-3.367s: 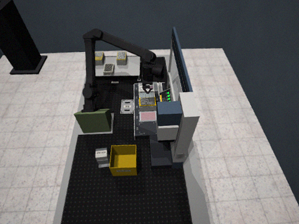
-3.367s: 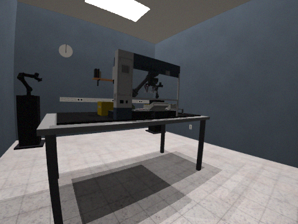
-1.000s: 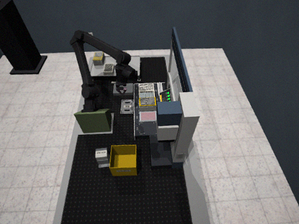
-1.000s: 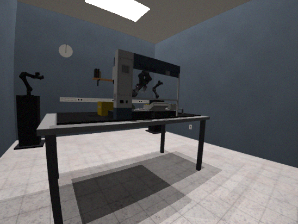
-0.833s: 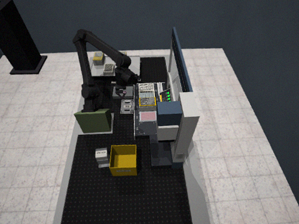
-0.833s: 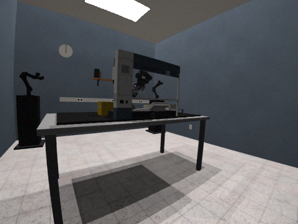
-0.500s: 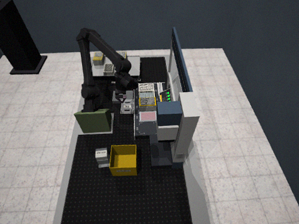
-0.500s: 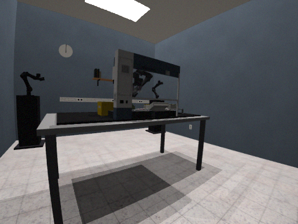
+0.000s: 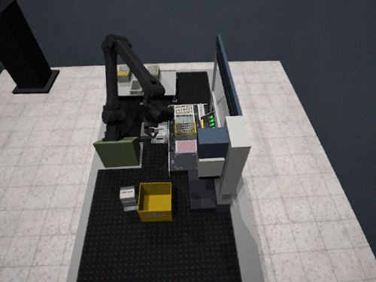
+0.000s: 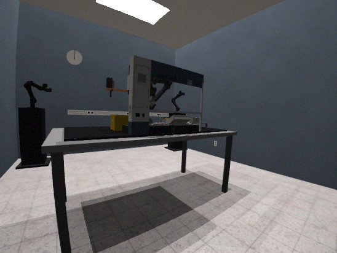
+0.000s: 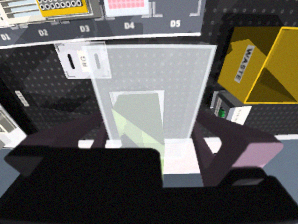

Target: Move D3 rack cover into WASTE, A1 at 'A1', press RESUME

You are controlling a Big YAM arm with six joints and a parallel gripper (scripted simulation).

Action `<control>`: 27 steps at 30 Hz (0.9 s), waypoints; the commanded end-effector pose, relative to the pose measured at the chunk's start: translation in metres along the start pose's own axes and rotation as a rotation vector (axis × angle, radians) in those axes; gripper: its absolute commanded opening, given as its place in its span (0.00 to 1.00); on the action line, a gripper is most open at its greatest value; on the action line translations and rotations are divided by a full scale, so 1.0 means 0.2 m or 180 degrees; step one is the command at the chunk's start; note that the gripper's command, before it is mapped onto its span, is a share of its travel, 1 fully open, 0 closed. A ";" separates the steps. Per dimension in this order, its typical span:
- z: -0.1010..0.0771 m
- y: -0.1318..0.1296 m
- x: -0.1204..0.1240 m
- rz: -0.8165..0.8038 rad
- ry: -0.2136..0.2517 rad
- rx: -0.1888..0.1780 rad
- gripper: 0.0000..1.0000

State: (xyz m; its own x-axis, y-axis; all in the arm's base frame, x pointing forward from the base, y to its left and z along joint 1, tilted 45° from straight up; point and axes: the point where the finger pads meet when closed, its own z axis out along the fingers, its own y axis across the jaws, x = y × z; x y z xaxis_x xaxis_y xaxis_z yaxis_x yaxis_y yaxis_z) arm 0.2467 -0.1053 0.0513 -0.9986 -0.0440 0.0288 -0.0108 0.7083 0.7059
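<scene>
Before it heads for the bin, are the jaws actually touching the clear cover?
Touching. In the wrist view the gripper has its jaws closed on the clear cover's near edge, one on each side.

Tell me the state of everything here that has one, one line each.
pincer: shut on the clear cover
clear cover: held off the deck
tip rack at D3: uncovered, tips showing
waste bin: open, nothing visible inside
panel lights: lit green

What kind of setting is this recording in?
Likely an automated lab bench: a liquid handler with a numbered deck, a tip rack and a yellow waste bin. The gripper holds a clear cover.
</scene>
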 end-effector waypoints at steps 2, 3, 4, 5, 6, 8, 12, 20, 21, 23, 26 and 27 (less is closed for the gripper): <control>-0.09 -0.13 -0.09 -0.0174 -0.0119 0.0146 0.00; -0.09 -0.16 -0.09 -0.0174 -0.0119 0.0147 0.00; -0.09 -0.18 -0.09 -0.0173 -0.0118 0.0148 0.00; -0.09 -0.21 -0.09 -0.0172 -0.0118 0.0149 0.00; -0.09 -0.24 -0.09 -0.0172 -0.0117 0.0149 0.00; -0.09 -0.25 -0.09 -0.0171 -0.0120 0.0148 0.00; -0.05 -0.17 -0.07 -0.0217 -0.0027 0.0104 0.00; -0.09 -0.41 -0.09 -0.0149 -0.0114 0.0154 0.00; -0.09 -0.43 -0.09 -0.0148 -0.0113 0.0155 0.00; -0.09 -0.48 -0.09 -0.0147 -0.0112 0.0156 0.00; -0.09 -0.56 -0.09 -0.0145 -0.0111 0.0158 0.00; -0.09 -0.59 -0.09 -0.0145 -0.0110 0.0158 0.00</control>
State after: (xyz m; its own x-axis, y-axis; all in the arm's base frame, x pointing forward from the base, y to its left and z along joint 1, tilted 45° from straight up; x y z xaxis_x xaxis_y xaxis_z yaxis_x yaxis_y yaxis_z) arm 0.2501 -0.1703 -0.0131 -0.9984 -0.0485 0.0288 -0.0142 0.7096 0.7045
